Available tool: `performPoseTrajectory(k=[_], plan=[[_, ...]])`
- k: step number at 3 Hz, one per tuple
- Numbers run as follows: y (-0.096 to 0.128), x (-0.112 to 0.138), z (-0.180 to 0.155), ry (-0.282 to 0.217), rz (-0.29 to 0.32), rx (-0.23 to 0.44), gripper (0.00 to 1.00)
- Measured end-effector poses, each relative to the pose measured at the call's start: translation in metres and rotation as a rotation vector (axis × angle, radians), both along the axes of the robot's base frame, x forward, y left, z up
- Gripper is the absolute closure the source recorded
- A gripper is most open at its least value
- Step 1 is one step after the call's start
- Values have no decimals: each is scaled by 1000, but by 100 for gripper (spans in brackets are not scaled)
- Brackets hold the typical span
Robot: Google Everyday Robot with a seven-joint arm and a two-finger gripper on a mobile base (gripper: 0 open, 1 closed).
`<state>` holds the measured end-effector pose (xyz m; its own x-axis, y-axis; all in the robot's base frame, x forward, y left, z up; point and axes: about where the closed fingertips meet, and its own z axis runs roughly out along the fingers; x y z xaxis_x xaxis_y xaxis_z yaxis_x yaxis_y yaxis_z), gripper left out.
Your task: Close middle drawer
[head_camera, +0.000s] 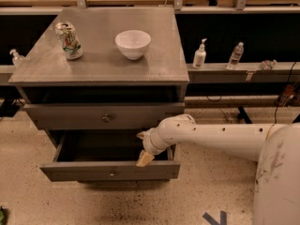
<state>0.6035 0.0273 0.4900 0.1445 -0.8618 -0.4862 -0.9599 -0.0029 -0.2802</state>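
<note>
On bench [93,67]: can [69,40], bowl [133,43]. Below, pincer [143,150] sits above open middle drawer [110,171], right front corner. Wrist partly hides it, but it's partly open.

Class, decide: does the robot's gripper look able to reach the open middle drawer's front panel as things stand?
Probably yes. The gripper sits at the right end of the middle drawer, just above its front panel, with nothing between them.

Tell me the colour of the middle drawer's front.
The middle drawer front is grey, in camera view. The gripper is at its right end.
</note>
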Motion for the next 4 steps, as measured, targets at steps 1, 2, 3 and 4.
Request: performPoseTrajectory(k=[1, 2, 3, 4], plan=[[7, -20, 16, 0, 34, 27, 26], [12, -50, 18, 20, 44, 75, 39], [18, -78, 14, 35, 42, 123, 62], [26, -96, 3, 45, 36, 169, 93]])
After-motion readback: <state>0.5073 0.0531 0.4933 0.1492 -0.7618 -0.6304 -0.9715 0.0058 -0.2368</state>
